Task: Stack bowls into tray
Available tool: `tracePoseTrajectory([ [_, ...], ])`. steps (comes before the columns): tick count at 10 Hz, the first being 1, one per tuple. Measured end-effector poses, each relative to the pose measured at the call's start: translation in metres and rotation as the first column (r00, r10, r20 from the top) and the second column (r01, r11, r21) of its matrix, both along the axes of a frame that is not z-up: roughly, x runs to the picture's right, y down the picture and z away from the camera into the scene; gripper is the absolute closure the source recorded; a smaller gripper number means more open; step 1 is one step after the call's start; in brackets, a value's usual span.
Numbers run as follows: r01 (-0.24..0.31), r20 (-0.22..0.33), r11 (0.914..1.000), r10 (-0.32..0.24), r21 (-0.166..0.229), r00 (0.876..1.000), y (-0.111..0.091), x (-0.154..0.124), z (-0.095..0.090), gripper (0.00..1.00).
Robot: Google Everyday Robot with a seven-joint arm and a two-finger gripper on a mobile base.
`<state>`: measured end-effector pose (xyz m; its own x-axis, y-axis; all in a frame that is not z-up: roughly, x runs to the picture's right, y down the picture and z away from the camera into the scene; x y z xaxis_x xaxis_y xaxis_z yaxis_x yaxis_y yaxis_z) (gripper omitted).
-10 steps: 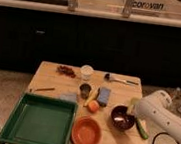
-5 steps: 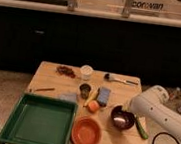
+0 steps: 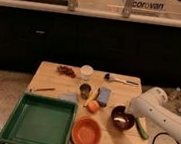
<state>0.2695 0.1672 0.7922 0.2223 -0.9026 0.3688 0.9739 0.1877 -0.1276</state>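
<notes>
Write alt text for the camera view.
A white robot arm reaches in from the right, its gripper at the maroon bowl on a wooden table. An orange bowl sits just right of the green tray, which holds nothing.

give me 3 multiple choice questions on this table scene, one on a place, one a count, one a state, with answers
1. Where is the gripper?
A over the tray
B beside the dark bowl
C over the orange bowl

2. How many bowls are in the tray?
A none
B one
C two

3. How does the dark bowl sit?
A upside down
B upright on the table
C stacked in the orange bowl

Answers:
1 B, the gripper is close by that bowl on the table's right side.
2 A, both bowls rest on the wood outside the tray.
3 B, its dark inside faces up.
</notes>
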Motion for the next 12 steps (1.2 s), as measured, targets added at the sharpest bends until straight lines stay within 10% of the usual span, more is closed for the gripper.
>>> tracePoseTrajectory([
  [6, 0.053, 0.000, 0.9982, -0.053, -0.029, 0.999, 0.002, 0.003, -0.005, 0.22],
  [12, 0.066, -0.010, 0.9962, -0.066, -0.058, 0.998, 0.005, 0.014, -0.002, 0.20],
])
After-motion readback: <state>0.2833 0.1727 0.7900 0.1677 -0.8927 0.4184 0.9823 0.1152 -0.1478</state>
